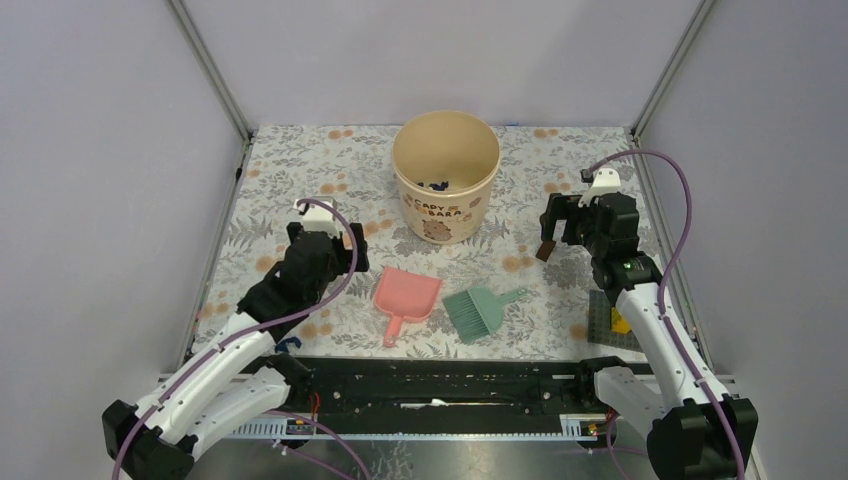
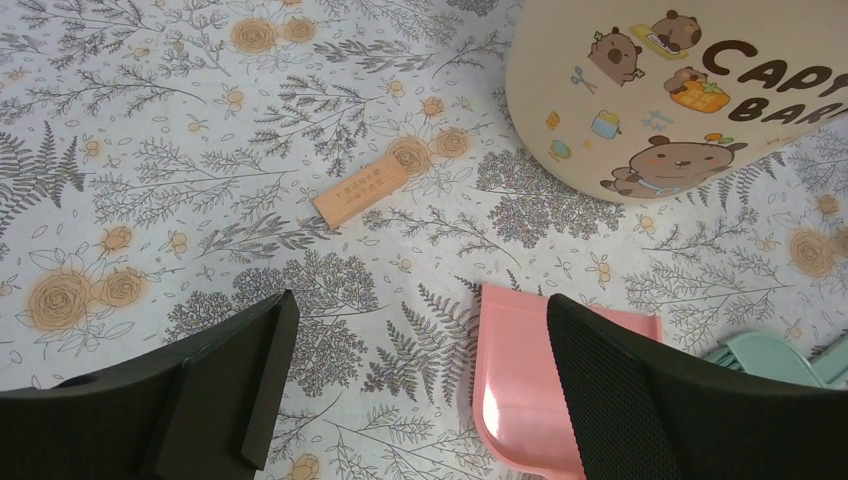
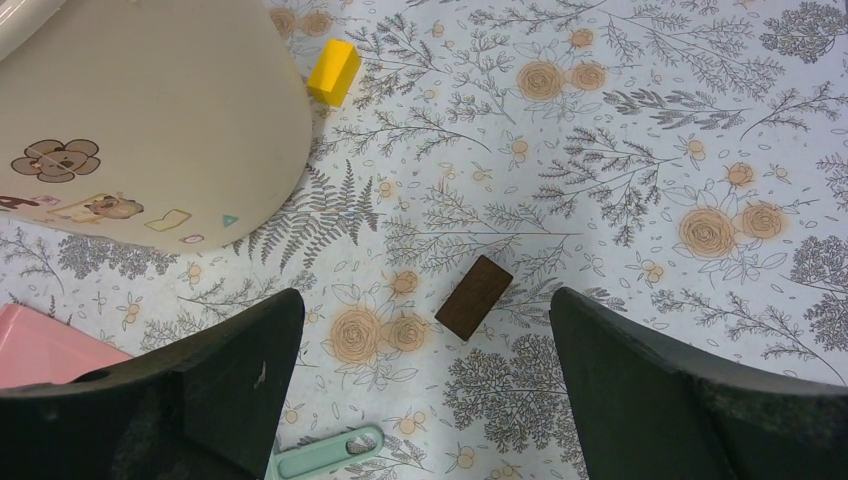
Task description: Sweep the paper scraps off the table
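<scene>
The paper scraps (image 1: 436, 184) are seen as a few dark blue bits on the floor of the beige capybara bucket (image 1: 446, 215), which stands toward the far edge of the table (image 1: 300, 160). Part of the bucket's floor is hidden by its near wall. A blue speck (image 1: 284, 344) beside the left arm at the near edge is too small to be identified.

The pink dustpan (image 1: 405, 296) and green hand brush (image 1: 477, 309) are laid side by side near the near edge, untouched. The left gripper (image 2: 415, 335) is held wide apart and empty, and the dustpan is partly cut off behind one finger. The right gripper (image 3: 422, 310) is likewise spread and empty, above a small brown block (image 3: 474, 297). A yellow brick (image 3: 333, 70) is seen just beside the bucket.
</scene>
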You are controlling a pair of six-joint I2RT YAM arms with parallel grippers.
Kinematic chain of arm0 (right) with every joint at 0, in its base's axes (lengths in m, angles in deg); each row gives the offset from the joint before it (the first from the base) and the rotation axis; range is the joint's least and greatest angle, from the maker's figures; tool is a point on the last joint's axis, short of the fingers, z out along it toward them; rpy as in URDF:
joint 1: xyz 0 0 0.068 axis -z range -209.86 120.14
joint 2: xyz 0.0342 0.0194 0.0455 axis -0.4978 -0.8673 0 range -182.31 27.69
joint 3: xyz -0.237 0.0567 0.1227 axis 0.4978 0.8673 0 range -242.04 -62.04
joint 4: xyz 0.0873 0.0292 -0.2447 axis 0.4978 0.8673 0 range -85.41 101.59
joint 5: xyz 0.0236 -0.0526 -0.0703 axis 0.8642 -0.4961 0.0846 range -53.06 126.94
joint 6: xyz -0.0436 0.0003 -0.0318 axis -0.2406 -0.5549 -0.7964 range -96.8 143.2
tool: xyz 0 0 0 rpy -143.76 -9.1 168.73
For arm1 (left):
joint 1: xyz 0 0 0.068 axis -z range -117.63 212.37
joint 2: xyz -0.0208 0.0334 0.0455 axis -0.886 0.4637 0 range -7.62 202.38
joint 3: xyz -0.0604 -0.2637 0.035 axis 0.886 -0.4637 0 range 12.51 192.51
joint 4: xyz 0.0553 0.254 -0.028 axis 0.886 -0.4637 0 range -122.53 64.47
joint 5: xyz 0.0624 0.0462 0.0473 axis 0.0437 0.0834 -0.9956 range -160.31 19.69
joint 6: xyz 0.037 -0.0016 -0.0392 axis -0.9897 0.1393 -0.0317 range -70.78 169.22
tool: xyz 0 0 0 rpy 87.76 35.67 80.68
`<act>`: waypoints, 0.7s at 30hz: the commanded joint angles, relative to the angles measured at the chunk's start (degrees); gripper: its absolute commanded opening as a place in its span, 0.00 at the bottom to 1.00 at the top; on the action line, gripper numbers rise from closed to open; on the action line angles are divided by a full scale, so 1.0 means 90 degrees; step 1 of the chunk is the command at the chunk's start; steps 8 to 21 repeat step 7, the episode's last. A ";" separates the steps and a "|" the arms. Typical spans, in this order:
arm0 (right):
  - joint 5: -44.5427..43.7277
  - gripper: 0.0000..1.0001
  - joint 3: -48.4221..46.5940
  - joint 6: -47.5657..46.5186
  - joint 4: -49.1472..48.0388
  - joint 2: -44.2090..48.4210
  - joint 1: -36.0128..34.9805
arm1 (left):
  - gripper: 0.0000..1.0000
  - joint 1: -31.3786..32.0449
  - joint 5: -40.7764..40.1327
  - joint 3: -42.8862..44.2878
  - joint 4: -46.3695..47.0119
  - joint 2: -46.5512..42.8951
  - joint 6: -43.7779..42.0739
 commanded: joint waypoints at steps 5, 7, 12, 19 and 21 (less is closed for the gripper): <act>0.0054 1.00 -0.0012 -0.0068 -0.0257 0.0037 0.0019 | 0.99 -0.0041 0.0083 0.0010 0.0204 -0.0024 0.0062; 0.0061 1.00 -0.0024 -0.0072 -0.0256 0.0089 0.0025 | 0.99 -0.0045 0.0111 0.0012 0.0215 -0.0011 0.0061; 0.0061 1.00 -0.0024 -0.0072 -0.0256 0.0089 0.0025 | 0.99 -0.0045 0.0111 0.0012 0.0215 -0.0011 0.0061; 0.0061 1.00 -0.0024 -0.0072 -0.0256 0.0089 0.0025 | 0.99 -0.0045 0.0111 0.0012 0.0215 -0.0011 0.0061; 0.0061 1.00 -0.0024 -0.0072 -0.0256 0.0089 0.0025 | 0.99 -0.0045 0.0111 0.0012 0.0215 -0.0011 0.0061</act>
